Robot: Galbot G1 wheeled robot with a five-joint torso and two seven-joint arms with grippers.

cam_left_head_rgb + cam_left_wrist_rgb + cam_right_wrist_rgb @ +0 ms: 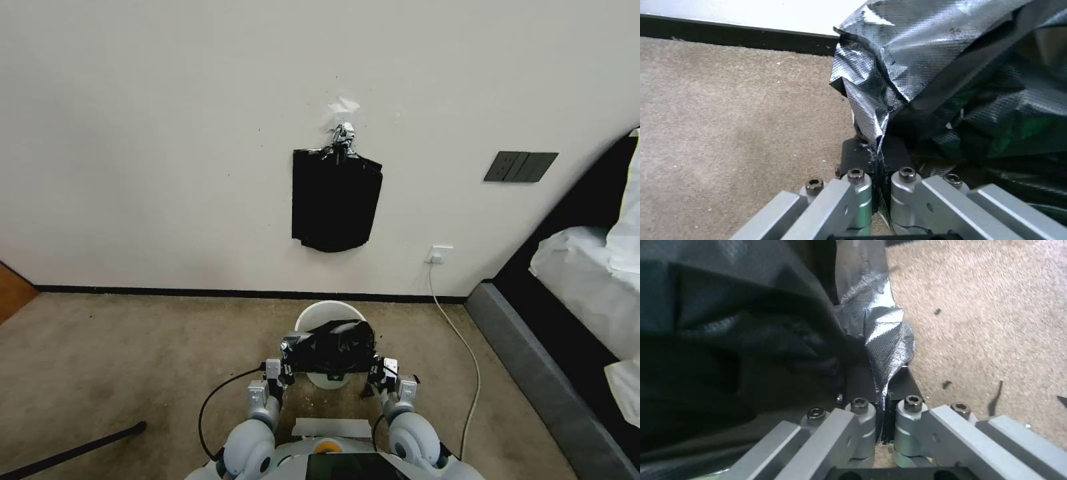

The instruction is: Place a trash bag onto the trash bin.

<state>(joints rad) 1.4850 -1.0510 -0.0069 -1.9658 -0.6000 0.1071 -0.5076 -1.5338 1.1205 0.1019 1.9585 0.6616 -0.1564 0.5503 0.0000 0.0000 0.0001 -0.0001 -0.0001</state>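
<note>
Left gripper (285,371): jaws clenched on the trash bag (331,347) edge | Right gripper (375,373): jaws clenched on the opposite edge | Trash bag: you see it stretched between both grippers, over the near side of the trash bin (325,311) | Trash bin: on the carpet (133,360) near the wall (167,133)

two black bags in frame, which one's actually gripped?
The trash bag over the trash bin, stretched between the left gripper and right gripper. The bag bundle hangs clipped on the wall.
</note>
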